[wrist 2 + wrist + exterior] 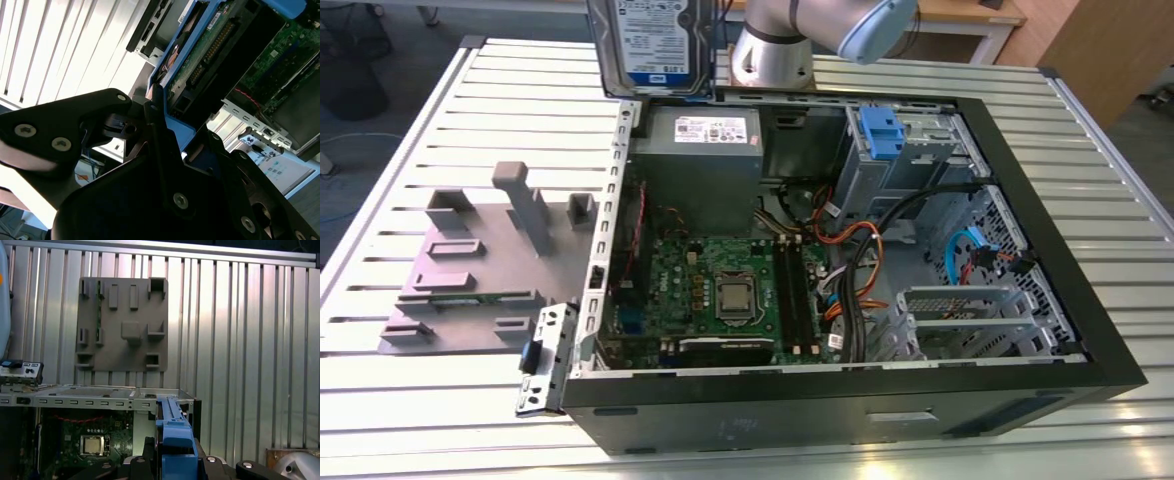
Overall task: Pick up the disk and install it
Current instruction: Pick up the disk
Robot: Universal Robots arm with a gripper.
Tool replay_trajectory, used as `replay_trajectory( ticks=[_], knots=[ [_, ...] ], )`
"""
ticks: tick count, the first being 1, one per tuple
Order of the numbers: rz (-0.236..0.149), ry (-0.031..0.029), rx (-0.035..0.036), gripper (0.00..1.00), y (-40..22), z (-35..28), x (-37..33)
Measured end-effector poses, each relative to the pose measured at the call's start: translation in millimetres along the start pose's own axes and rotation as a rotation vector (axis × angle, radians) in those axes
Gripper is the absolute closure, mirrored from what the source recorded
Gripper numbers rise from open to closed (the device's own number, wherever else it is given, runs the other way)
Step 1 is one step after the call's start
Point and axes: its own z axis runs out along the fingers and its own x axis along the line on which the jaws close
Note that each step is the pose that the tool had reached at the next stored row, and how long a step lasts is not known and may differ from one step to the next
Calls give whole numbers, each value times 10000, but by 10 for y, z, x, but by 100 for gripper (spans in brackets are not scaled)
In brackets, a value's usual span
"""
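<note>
In the exterior view, the disk (654,42) hangs upright, clear of the slatted table (440,400). Its white-and-blue label faces the camera, above the rear corner of the open computer case (854,410). The robot arm (787,40) stands just to its right in the exterior view. The grey power supply (700,150) lies directly below the disk. The drive bay (907,160), with its small blue clip (881,130), sits further toward the exterior view's right.

In the second wrist view, the gripper (182,125) has its jaws pinched onto the blue carrier frame (185,134) at the near end of the disk (210,45). The drive body runs straight out beyond the jaws, with its long axis in line with the fingers (155,130) and its green circuit-board side showing.

In the first wrist view, the carrier frame (174,432) sits edge-on between the jaws of the gripper (175,465). Beyond the jaws lie the case wall, the motherboard (85,440) and a grey fixture plate (122,325). The plate is flat on the table and well apart from the held disk.
</note>
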Motion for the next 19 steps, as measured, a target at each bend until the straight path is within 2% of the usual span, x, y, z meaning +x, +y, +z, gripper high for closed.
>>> replay_trajectory(
  ticks=[19],
  knots=[
    [0, 0, 0, 63, -56, -1, 1]
  ],
)
